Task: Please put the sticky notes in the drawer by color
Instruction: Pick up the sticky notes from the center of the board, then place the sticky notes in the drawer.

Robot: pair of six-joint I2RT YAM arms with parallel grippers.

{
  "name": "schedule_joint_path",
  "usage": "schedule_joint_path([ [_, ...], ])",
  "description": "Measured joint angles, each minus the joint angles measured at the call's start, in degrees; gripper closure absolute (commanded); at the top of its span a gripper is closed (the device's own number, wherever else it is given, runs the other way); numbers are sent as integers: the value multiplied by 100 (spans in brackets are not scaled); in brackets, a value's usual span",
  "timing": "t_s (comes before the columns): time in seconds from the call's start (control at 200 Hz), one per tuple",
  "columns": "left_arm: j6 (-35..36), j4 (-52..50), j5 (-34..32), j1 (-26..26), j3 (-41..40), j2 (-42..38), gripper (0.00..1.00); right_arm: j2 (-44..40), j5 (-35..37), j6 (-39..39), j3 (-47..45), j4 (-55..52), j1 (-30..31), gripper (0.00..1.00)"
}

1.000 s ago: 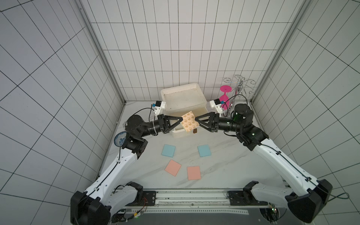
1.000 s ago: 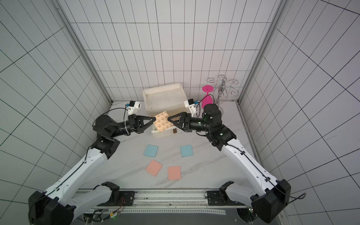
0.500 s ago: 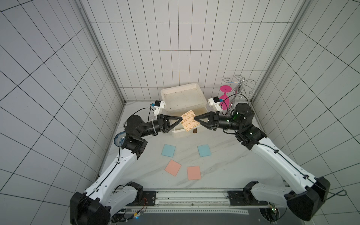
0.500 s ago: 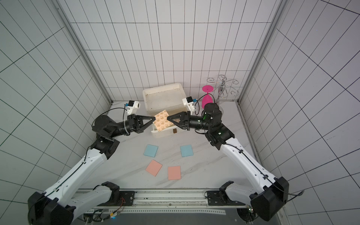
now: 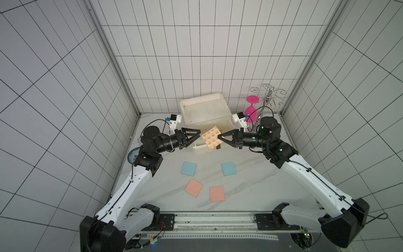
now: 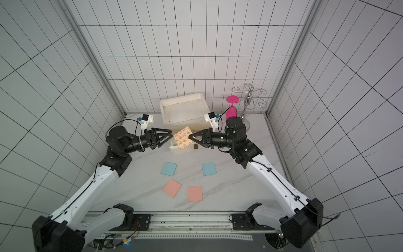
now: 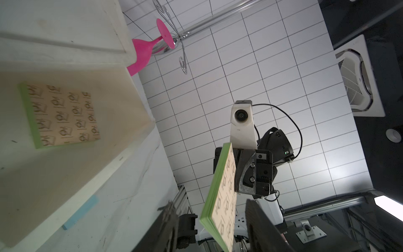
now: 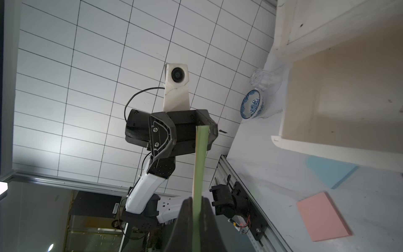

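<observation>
The patterned tan pad (image 5: 211, 138) hangs just over the pulled-out top drawer (image 5: 198, 150), tilted with its printed face up, spanning crosswise from one arm to the other. The right hand (image 5: 218, 138) pinches one edge of it; the left hand (image 5: 198, 135) stands spread, fingers either side of the opposite corner, not touching. A second tan pad (image 7: 60, 115) lies flat inside that drawer.

Pink goblet (image 5: 250, 111) beside chrome rack (image 5: 270, 90); blue-white bowl (image 8: 253, 104).

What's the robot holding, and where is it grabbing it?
The right gripper pinches the tan sticky pad by the edge facing it; the left gripper is open.
</observation>
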Motion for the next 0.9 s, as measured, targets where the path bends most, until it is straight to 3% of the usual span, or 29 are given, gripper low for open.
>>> schedule_joint_path([
  [0.285, 990, -1307, -457, 208, 2, -433, 46, 560, 1471, -756, 295, -1051, -61, 100],
  [0.545, 1335, -1720, -542, 208, -120, -433, 46, 1716, 1926, -1064, 992, -1117, 9, 100],
  [0.899, 1486, -1814, -551, 208, -380, -431, 45, 2277, 2500, -1659, 1443, -1646, 83, 99],
])
